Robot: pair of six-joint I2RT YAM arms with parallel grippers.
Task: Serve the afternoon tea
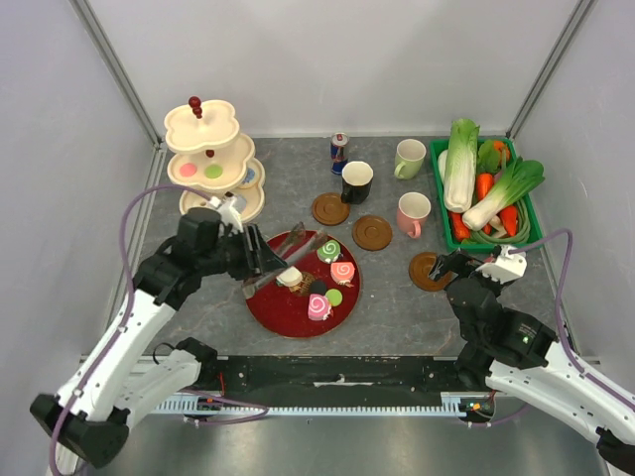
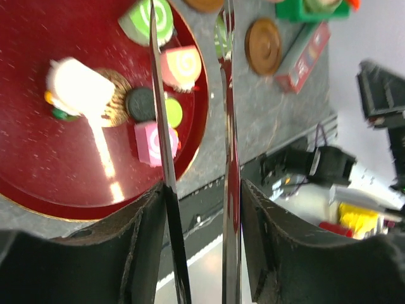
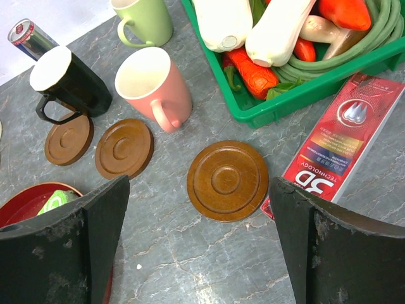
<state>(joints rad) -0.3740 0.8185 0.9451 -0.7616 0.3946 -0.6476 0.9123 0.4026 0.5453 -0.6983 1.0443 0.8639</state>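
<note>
Left pincer (image 1: 266,260) is clamped on slim metal tongs (image 2: 229,158) above small colourful toy pastries (image 1: 319,306) on the round red plate (image 1: 273,309), right pincer (image 3: 199,202) spread apart over a wooden coaster (image 3: 235,170); slick blades closing off-centre could squirt a pastry onto the worktop (image 1: 397,312).

Afternoon tea spread over the worktop (image 1: 397,307), a red tray (image 1: 273,307) and a tiered stand (image 1: 230,124).
The black mug (image 1: 356,181), white inside, stands just behind a brown coaster (image 1: 330,208); the pale green mug (image 1: 409,159) stands farther back to its right and the pink mug (image 1: 413,213) nearer, all three upright. On the tray cluster a green swirl roll (image 1: 328,250), a peach swirl roll (image 1: 342,271), a bright pink swirl roll (image 1: 318,307), a dark macaron (image 1: 319,289) just beside a green macaron (image 1: 334,297), and a white roll beside the tray's gold-brown centre design. On the stand's middle tier a pink macaron (image 1: 189,171) and a second green macaron (image 1: 213,171) lie side by side.
</note>
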